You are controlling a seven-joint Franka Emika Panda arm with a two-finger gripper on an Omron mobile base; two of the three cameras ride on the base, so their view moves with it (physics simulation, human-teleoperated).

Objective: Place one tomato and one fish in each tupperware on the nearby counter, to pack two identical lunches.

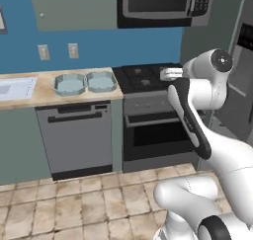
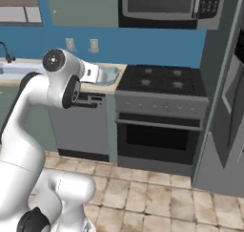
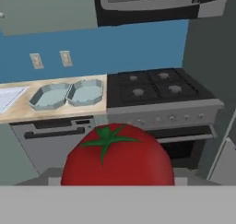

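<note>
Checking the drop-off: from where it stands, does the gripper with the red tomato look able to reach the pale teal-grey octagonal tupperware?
Probably not yet: the tupperware sits across open floor, and the gripper with the tomato is well short.

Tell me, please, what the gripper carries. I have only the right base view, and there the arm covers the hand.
Observer: In the hand view a red tomato with a green stalk sits right at the gripper and hides the fingertips. It looks gripped.
Operator: How many containers are on the counter? I see a part of one.
Observer: Two tupperware stand side by side on the counter, between the sink and the stove.
Operator: Is anything in them?
Observer: No, both are empty.
</note>
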